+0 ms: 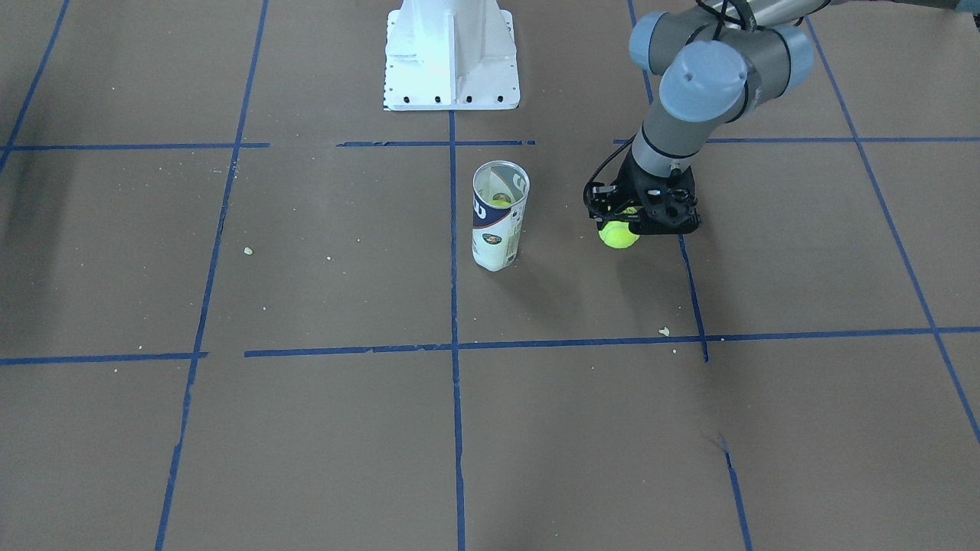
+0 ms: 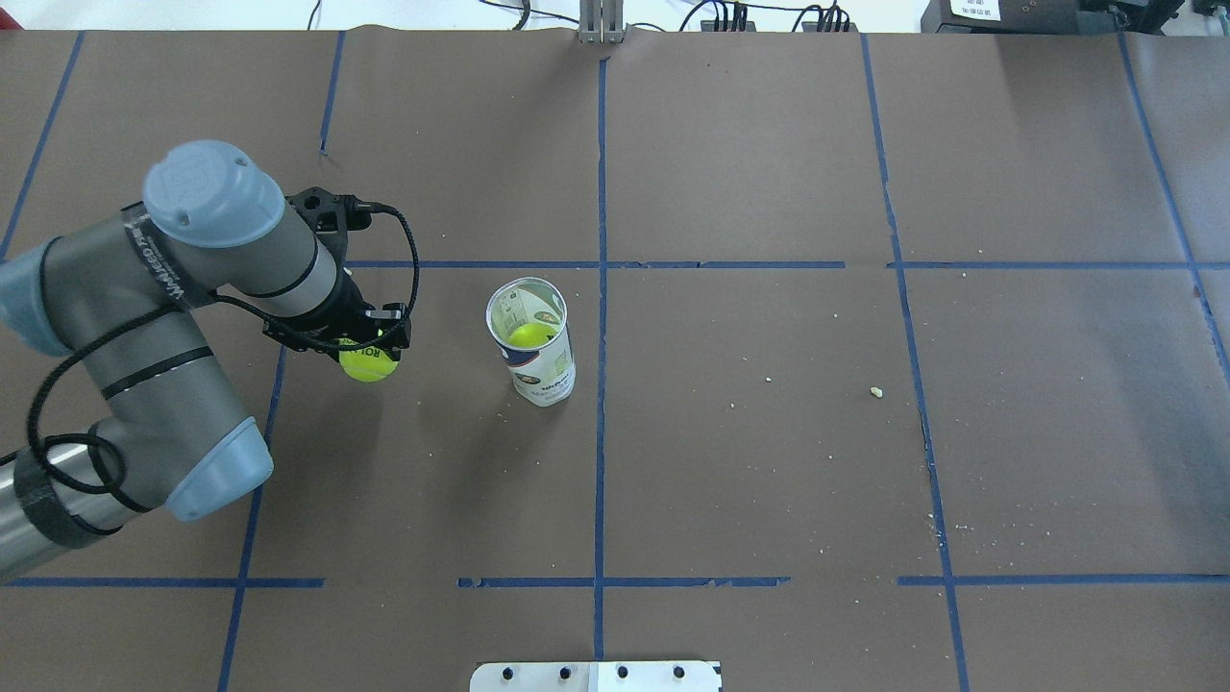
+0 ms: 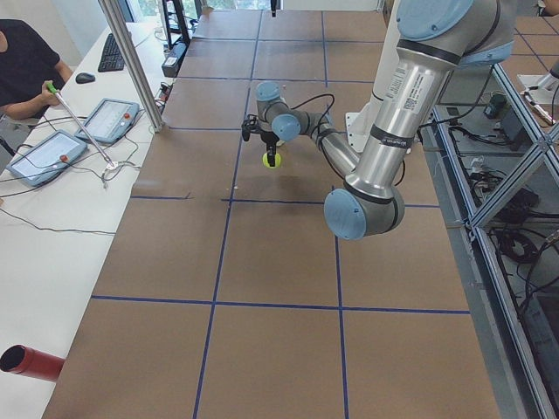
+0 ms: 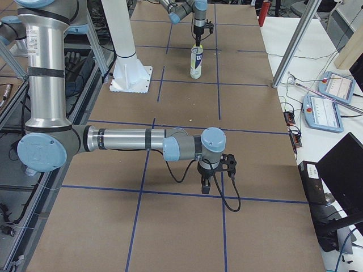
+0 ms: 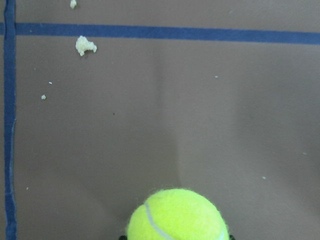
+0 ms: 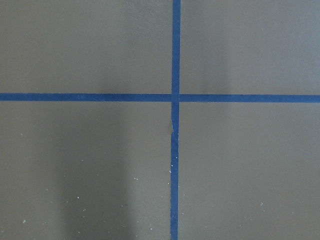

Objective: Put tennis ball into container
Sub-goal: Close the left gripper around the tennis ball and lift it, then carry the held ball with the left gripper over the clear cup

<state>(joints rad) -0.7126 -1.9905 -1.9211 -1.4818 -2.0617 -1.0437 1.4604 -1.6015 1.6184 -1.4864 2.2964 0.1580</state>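
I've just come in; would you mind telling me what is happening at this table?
The left gripper has its jaws shut on a tennis ball, held beside the container and not yet over its mouth. The container stands upright near the middle of the table, open at the top, with another ball already inside. The right gripper hangs over the table farther off, with nothing visible in it.

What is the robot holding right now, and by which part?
Its left hand holds the tennis ball, pinched on opposite sides, with the lower half sticking out below. Nothing shows in the right hand.
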